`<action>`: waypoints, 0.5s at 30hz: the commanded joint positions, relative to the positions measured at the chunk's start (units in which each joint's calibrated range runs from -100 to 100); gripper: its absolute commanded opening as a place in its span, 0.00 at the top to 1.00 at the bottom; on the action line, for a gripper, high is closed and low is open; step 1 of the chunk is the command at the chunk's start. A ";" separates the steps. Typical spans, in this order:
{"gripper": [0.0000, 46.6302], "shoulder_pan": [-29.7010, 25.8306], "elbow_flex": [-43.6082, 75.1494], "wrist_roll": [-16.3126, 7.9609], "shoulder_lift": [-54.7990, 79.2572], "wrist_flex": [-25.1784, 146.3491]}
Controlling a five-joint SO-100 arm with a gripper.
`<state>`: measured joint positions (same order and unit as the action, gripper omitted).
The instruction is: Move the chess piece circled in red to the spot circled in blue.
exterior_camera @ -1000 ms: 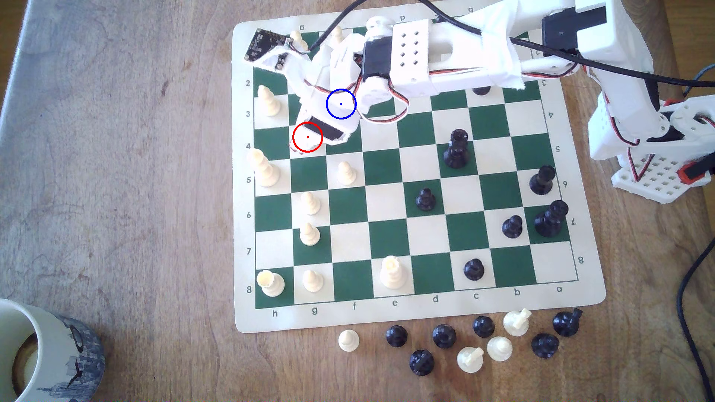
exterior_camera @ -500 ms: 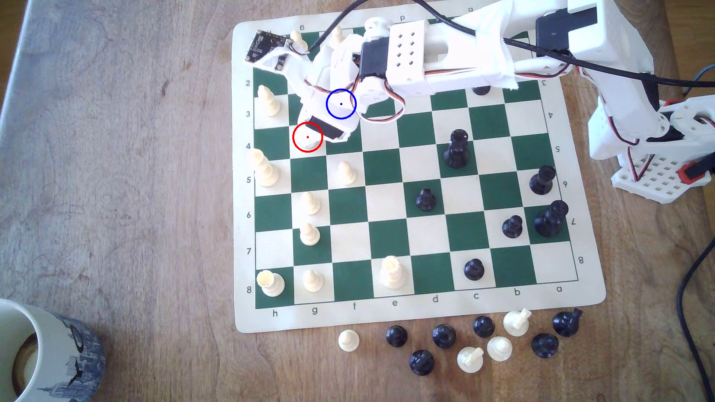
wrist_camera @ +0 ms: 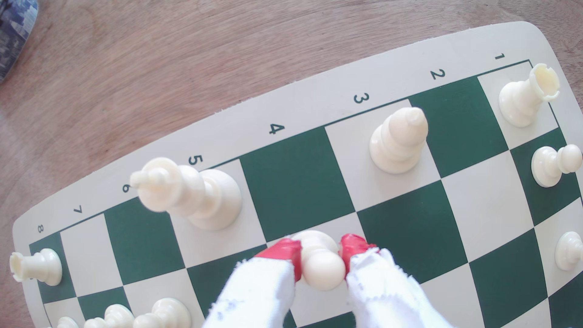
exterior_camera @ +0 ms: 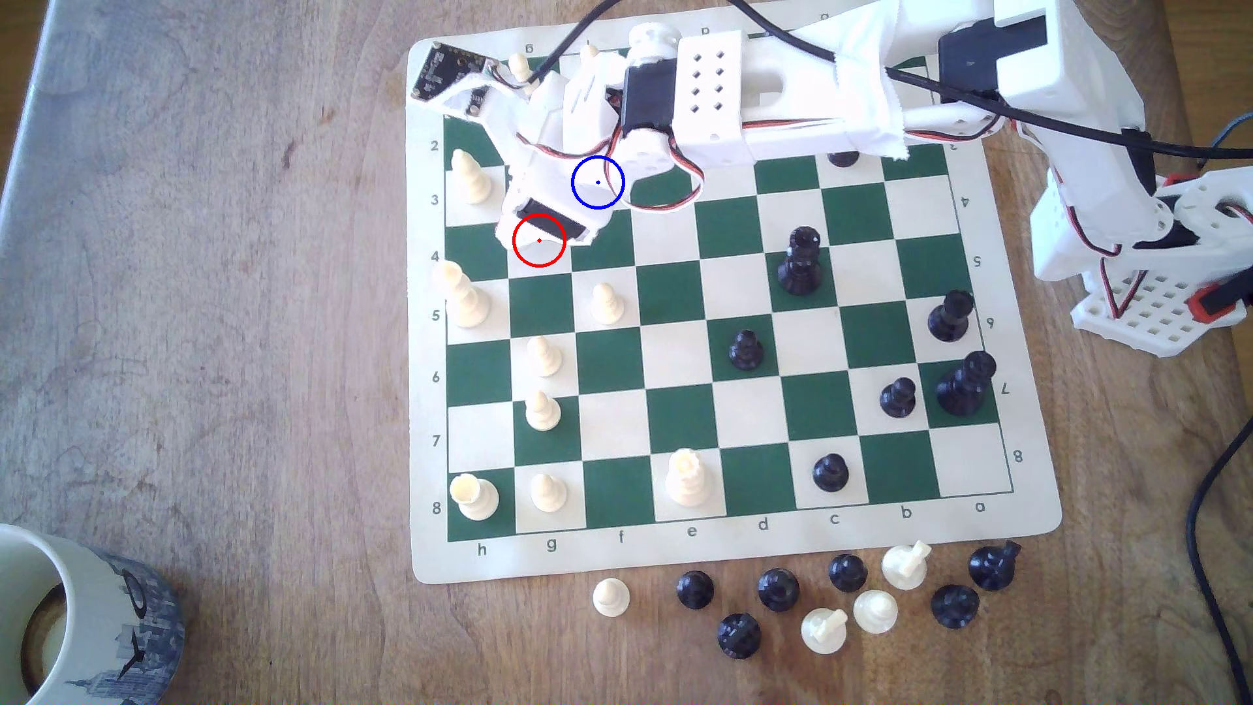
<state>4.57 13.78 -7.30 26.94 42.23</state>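
Gripper (wrist_camera: 320,252) was clenched on the chess piece (wrist_camera: 321,261), red-tipped fingers (wrist_camera: 284,250) pressed to either side of its neck. The pawn stood on a cream square in row 4, one square in from the board (exterior_camera: 739,549) edge carrying the numbers. In the exterior view the arm hid the pawn and the spot (exterior_camera: 597,182), one square diagonally away.

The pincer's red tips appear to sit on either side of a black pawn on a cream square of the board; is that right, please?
Not quite: the pawn between the pincer tips is cream-white, not black. The wrist view shows its round head between the red tips, over a cream square.
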 commanded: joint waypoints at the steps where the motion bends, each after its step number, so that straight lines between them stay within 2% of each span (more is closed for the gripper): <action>1: 0.96 0.79 3.44 0.10 -9.11 1.83; 15: 0.96 4.54 -19.68 2.78 -20.32 -3.82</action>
<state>8.26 -3.84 -5.01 15.21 40.72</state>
